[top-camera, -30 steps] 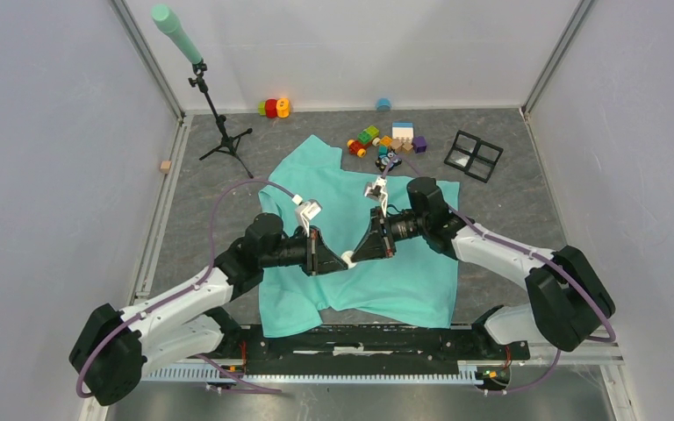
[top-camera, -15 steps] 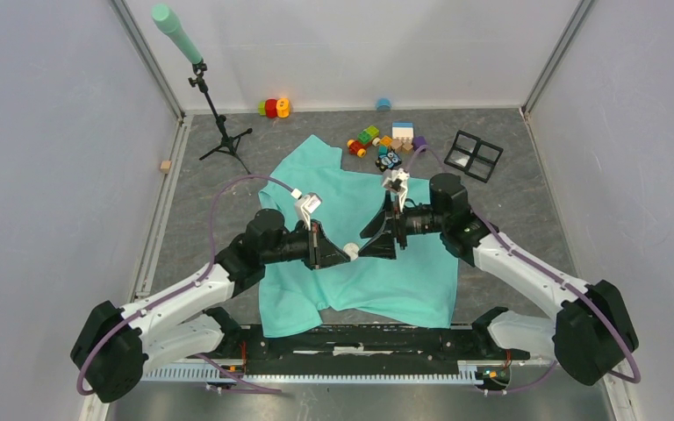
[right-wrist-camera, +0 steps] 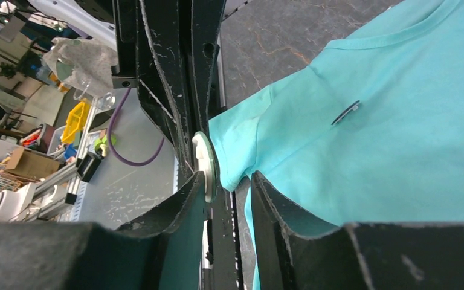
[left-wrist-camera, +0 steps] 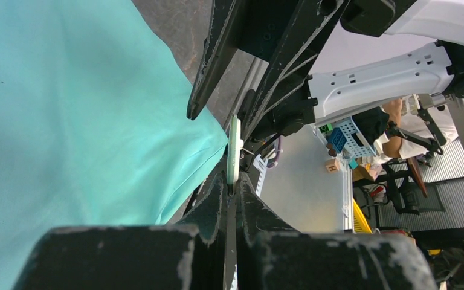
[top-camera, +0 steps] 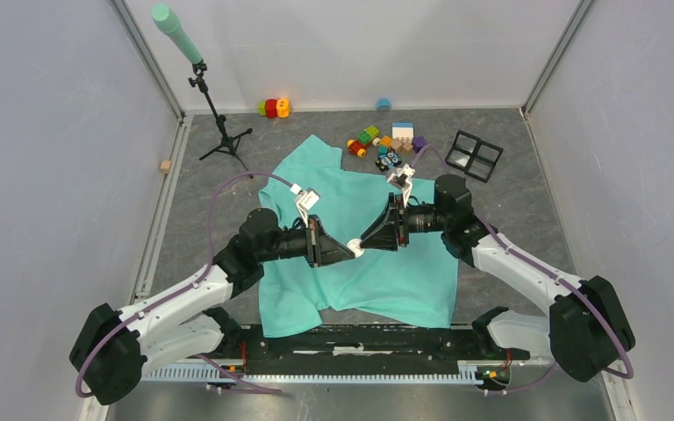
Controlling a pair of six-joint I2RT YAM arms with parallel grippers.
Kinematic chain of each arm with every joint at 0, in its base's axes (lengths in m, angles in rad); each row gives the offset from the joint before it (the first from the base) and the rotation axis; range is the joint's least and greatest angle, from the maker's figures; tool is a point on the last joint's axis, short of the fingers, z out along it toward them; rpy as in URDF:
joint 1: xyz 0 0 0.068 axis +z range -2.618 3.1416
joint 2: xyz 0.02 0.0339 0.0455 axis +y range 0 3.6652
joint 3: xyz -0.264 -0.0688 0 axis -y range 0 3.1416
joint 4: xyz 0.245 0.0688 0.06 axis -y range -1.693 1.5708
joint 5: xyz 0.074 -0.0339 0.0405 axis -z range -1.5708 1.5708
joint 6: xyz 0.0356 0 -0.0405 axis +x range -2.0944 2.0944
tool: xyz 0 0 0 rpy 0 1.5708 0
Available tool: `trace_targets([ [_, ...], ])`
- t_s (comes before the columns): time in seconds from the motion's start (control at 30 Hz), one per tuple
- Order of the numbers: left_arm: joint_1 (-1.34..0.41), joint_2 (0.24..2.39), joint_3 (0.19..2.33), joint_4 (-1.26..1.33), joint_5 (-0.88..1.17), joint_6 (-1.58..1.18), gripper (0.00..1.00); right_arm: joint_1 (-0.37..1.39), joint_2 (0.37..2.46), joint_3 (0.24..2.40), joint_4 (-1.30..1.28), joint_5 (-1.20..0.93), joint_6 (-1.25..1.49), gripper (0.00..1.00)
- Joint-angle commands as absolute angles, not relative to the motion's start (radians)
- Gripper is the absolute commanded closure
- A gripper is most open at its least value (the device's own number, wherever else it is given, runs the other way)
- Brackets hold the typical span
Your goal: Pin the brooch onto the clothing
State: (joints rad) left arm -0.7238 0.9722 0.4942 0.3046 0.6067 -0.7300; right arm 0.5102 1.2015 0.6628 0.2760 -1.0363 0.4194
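Held the brooch (left-wrist-camera: pixel 234 148), a thin round white disc seen edge-on, in the left gripper (left-wrist-camera: pixel 232 181), jaws pressed together on its rim. Faced the right gripper (right-wrist-camera: pixel 227 178) tip to tip, jaws narrowly apart, with the disc rim just beside one finger (right-wrist-camera: pixel 181 217) and not pinched. Hung above the middle of the T-shirt (right-wrist-camera: pixel 399 121), apart from the fabric. Showed the shirt spread on the mottled grey table (top-camera: pixel 509 202): soft mint-green cloth, short sleeves, light creases. Showed a small dark flat piece (right-wrist-camera: pixel 345 113) on the cloth. Beyond the shirt, showed coloured toy blocks (top-camera: pixel 386 140), a black grid frame (top-camera: pixel 474 155) and a tripod (top-camera: pixel 219 132).
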Motion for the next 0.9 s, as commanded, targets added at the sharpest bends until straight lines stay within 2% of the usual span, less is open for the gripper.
trace_targets([
  [0.0,-0.722,0.983,0.496,0.395,0.66,-0.77,0.98,0.513,1.185,0.639,0.444,-1.075,0.525,0.64],
  [0.33,-0.723,0.991,0.514,0.396,0.674,-0.775,0.98,0.531,1.187,0.634,0.48,-1.093,0.539,0.8],
  [0.57,-0.723,0.988,0.518,0.395,0.662,-0.773,0.98,0.535,1.186,0.627,0.483,-1.111,0.534,0.86],
  [0.87,-0.723,0.986,0.533,0.386,0.645,-0.762,0.98,0.538,1.167,0.627,0.497,-1.113,0.539,0.99],
])
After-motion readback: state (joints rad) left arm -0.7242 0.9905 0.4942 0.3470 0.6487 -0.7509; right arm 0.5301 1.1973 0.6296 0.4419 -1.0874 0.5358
